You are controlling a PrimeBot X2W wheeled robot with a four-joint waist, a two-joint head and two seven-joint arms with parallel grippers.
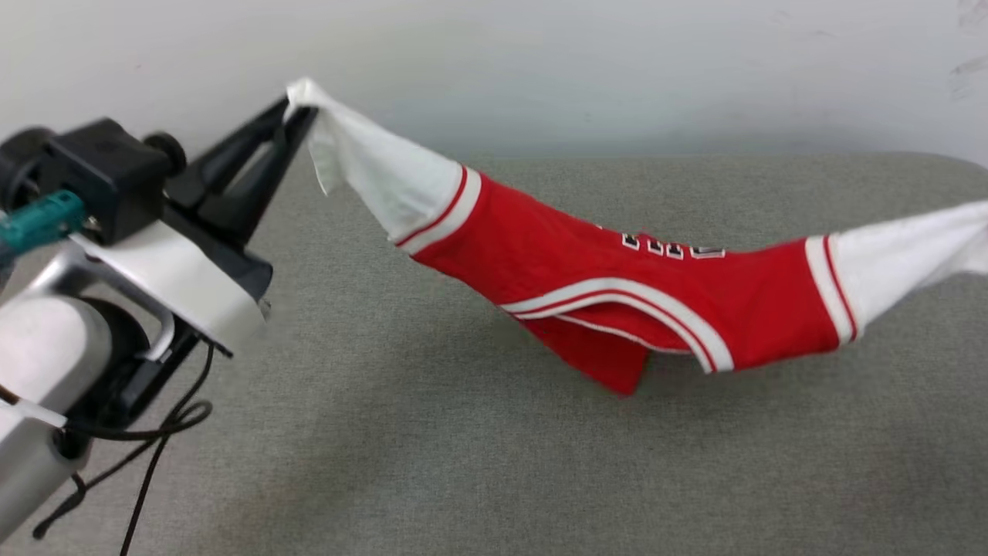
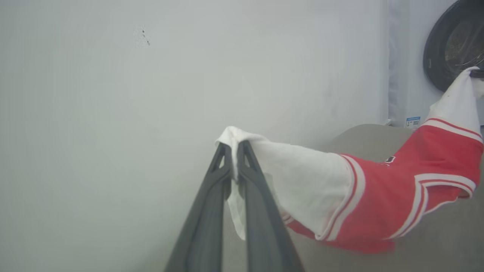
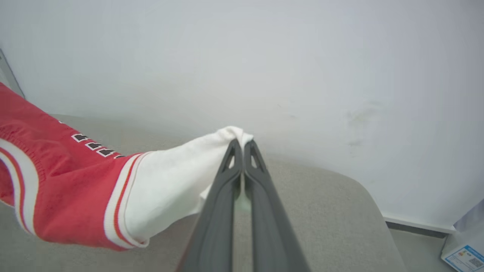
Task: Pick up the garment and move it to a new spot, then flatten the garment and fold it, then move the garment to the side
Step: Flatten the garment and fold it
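Observation:
The garment, a red jersey with white sleeves and red-white striped trim, hangs stretched between its two sleeves above the grey table. Its red middle sags lowest, its lowest fold close to the cloth surface. My left gripper is shut on the tip of one white sleeve at the upper left; the left wrist view shows the same pinch with the garment trailing right. My right gripper is shut on the other white sleeve, and the garment runs off to the left there. Block lettering shows on the red part.
A pale wall stands right behind the table's far edge. Black cables hang under my left arm. In the left wrist view a white washing machine with a dark round door stands past the table's end.

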